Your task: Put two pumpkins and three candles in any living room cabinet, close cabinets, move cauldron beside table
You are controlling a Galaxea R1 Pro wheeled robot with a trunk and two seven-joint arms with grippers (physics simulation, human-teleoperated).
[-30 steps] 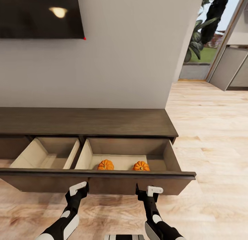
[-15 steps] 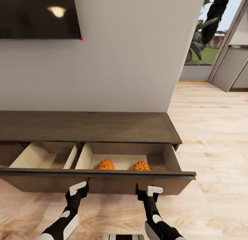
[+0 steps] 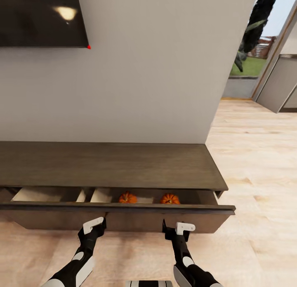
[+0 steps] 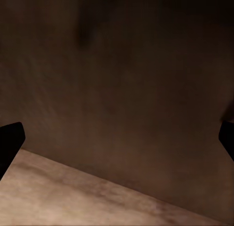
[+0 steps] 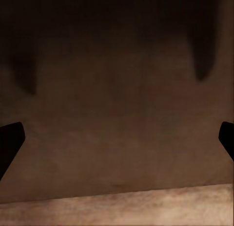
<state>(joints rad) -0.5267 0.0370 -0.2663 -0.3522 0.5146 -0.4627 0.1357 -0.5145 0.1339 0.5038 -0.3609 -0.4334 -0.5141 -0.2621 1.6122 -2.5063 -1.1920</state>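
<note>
Two pumpkins are sitting side by side in the right-hand part of the long drawer, which sticks out only a little from the cabinet. Just their orange tops poke up between the cabinet's top slab and the drawer front. You can see slivers of the pale beige drawer insides to their left, split by a divider.

No brands, labels or writing anywhere that I can read. Only marking is a tiny red dot at the lower corner of the black wall TV, which has a lamp glare reflected in it.

Both arms are low in front of the drawer front. The left end effector and right end effector are right up against that dark panel. In the wrist views the black fingertips sit at opposite edges, so both are spread wide with nothing between them, just dark brown wood close up with a strip of pale floor past it.

Room-wise: plain light grey wall behind the cabinet, dark matte wood grain on top, light oak-style plank floor running off to the right. Past the wall's corner there's an opening with greenery, grass and a grey unit.
</note>
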